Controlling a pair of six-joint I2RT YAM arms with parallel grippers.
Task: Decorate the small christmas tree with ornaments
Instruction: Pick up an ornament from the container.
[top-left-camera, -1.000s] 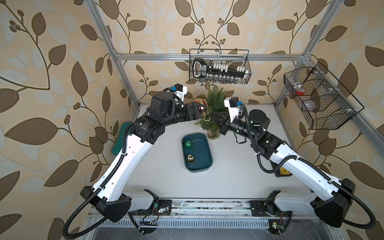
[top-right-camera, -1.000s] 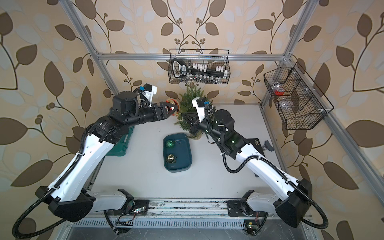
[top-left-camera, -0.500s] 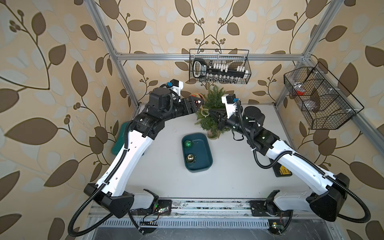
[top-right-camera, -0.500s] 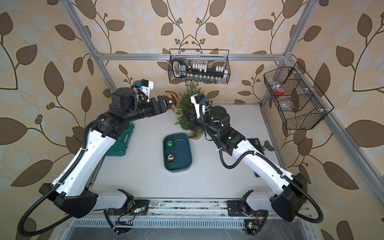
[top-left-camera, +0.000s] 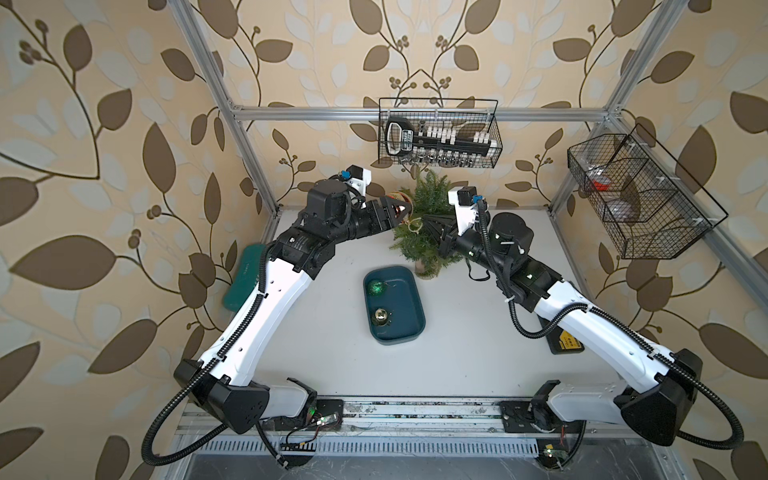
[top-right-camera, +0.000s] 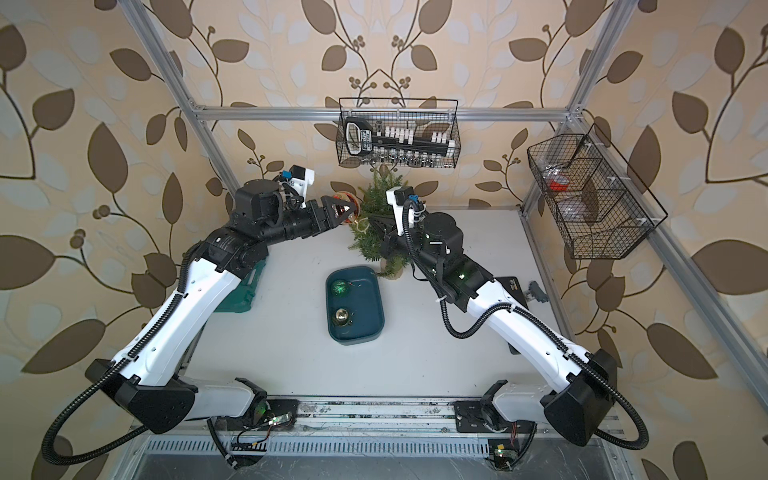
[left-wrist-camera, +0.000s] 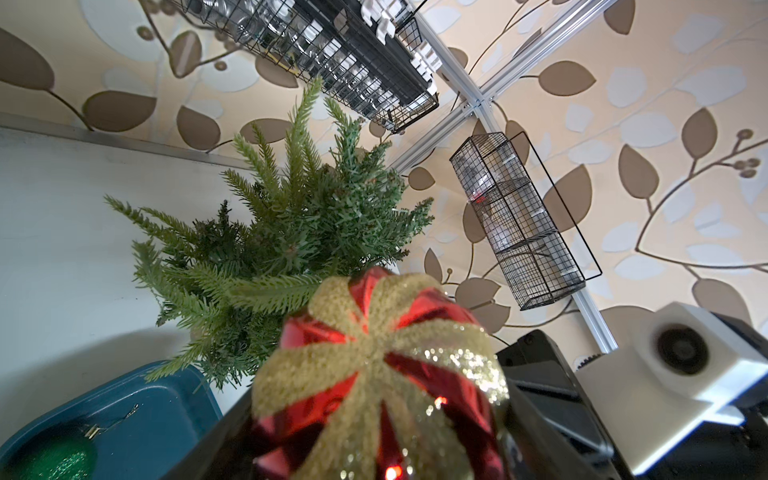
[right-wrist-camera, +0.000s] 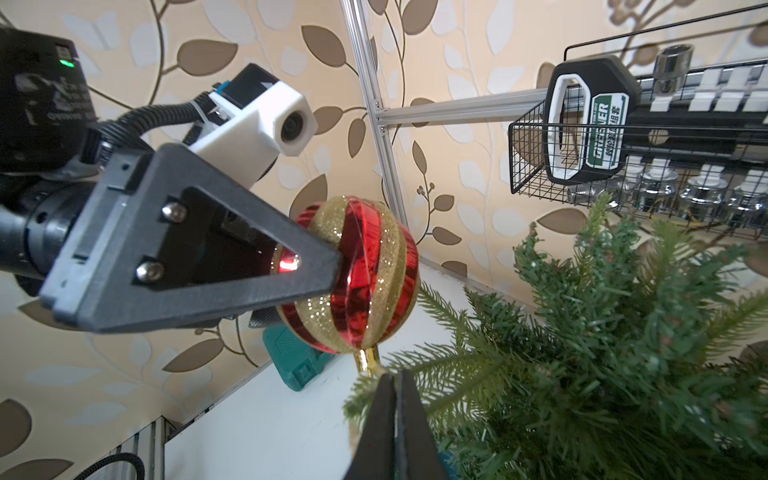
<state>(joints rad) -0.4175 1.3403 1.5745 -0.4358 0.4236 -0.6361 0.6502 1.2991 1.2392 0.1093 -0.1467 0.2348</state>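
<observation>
Plainly red bauble, glittery gold stripes.

Over the last second I've moved the left gripper slightly farther back beside the small christmas tree. The red bauble with gold stripes now hangs beside the tree's upper left. The right gripper has also shifted slightly farther back, and its tips now sit just under the bauble's gold cap. Both elbows have closed toward the tree.
</observation>
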